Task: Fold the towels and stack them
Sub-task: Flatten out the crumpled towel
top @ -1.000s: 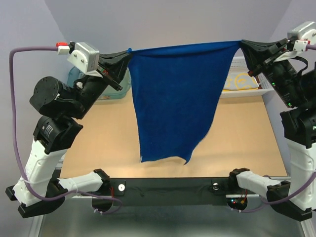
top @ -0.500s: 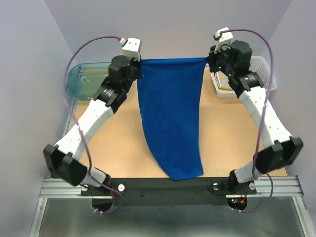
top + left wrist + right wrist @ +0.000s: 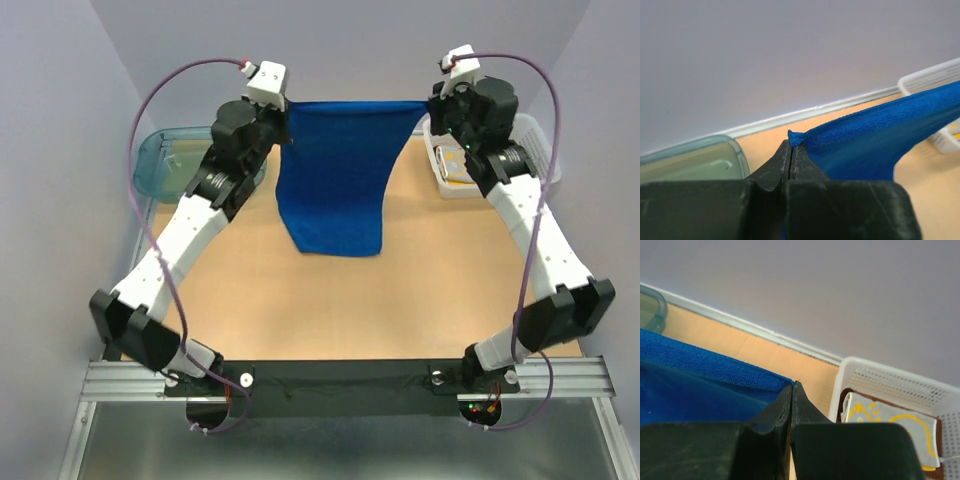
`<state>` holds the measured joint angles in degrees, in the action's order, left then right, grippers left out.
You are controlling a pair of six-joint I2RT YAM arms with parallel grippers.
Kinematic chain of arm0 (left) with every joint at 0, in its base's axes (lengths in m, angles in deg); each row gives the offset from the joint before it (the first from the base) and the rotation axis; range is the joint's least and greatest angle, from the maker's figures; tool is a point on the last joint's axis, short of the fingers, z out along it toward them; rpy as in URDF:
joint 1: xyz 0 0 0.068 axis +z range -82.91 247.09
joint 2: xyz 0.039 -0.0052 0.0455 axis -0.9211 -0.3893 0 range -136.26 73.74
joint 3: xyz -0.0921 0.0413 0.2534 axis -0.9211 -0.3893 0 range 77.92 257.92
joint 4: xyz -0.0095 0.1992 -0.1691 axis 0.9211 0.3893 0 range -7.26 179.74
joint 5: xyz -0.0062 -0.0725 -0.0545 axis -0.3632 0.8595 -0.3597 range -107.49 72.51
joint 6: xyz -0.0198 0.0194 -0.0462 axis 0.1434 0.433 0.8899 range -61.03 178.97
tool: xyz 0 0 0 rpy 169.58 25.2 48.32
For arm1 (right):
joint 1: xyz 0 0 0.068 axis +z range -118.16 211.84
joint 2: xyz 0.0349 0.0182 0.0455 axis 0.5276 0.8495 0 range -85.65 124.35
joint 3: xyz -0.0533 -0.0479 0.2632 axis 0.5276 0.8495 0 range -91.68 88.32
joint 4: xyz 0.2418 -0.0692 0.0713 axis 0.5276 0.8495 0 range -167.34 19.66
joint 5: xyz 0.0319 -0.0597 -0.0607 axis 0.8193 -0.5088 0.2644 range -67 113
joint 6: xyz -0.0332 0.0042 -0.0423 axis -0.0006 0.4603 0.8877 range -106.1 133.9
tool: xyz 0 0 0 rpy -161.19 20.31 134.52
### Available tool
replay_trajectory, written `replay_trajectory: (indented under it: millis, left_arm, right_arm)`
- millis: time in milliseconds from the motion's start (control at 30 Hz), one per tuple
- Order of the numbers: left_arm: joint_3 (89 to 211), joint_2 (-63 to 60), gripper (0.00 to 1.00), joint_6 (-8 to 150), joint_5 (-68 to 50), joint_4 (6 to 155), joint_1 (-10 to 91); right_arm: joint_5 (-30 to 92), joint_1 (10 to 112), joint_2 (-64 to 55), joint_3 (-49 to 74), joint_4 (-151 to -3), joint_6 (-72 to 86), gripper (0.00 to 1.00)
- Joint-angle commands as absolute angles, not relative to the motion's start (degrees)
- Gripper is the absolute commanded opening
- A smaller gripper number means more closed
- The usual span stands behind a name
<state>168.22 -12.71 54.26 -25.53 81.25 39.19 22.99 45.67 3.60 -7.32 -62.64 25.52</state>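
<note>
A bright blue towel (image 3: 338, 175) hangs stretched between both grippers at the far end of the table, its lower part hanging down. My left gripper (image 3: 287, 125) is shut on its left top corner, which pokes out at the fingertips (image 3: 791, 145). My right gripper (image 3: 424, 108) is shut on the right top corner (image 3: 793, 386). The blue towel (image 3: 875, 145) runs off to the right in the left wrist view, and the same towel (image 3: 695, 385) runs left in the right wrist view. A folded yellow patterned towel (image 3: 890, 427) lies on a rust-brown one (image 3: 844, 402) in the white basket.
A white basket (image 3: 545, 160) stands at the far right corner. A teal tub (image 3: 165, 165) sits at the far left, under the left arm. The back wall rises just behind the grippers.
Both arms swung out from near the camera to the far end of the table. The blue towel, first hanging free, was carried away and still hangs from the grippers.
</note>
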Motion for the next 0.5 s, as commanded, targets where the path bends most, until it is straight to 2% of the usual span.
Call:
replay_trajectory:
  millis: [0, 167, 300, 467]
  left_arm:
    - [164.95, 1.83, 0.00, 52.03, -19.18, 71.85, 39.15]
    - [157.48, 15.87, 0.00, 51.77, -11.88, 68.77, 36.51]
    - [155.97, 23.44, 0.00, 52.03, -9.67, 69.12, 34.49]
    - [157.20, 27.51, 0.00, 52.73, -9.32, 71.23, 34.40]
  right_arm:
    - [22.74, 44.67, -6.71, -7.22, -68.55, 27.61, 0.01]
    - [27.57, 44.67, -19.43, -0.72, -68.72, 27.35, 0.01]
    - [30.64, 44.76, -27.79, 2.18, -68.64, 27.35, 0.01]
    - [32.32, 44.67, -33.26, 2.54, -68.55, 26.91, 0.01]
